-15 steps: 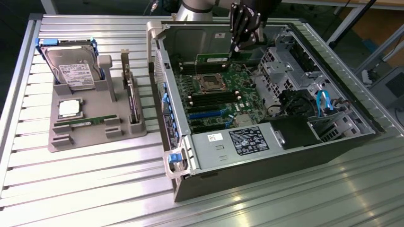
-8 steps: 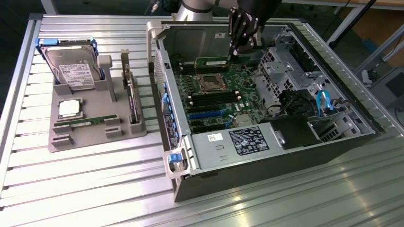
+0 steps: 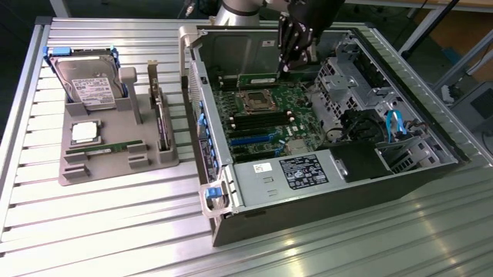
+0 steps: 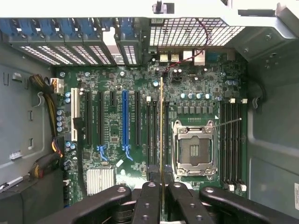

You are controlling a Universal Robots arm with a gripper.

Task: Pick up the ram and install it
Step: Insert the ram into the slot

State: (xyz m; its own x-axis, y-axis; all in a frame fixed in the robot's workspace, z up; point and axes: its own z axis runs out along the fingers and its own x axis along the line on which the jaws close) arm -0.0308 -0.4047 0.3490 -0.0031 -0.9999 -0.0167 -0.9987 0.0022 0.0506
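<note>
My gripper (image 3: 287, 62) hangs inside the open computer case (image 3: 324, 190), above the motherboard (image 3: 269, 115). It is shut on the ram (image 3: 257, 75), a slim green stick held on edge. In the wrist view the ram (image 4: 161, 130) appears edge-on as a thin line running out from between the black fingers (image 4: 148, 201) of the gripper (image 4: 161, 187). It hovers over the dark memory slots (image 4: 154, 133) beside the empty processor socket (image 4: 194, 149), lined up along them. I cannot tell whether its lower edge touches a slot.
On the exterior view's left, a grey tray (image 3: 115, 170) holds a hard drive (image 3: 91, 83), a square processor (image 3: 85, 133), an upright card (image 3: 160, 124) and another slim green stick (image 3: 104, 149). Case walls, a drive cage (image 3: 343, 75) and cables (image 3: 396, 124) crowd the gripper.
</note>
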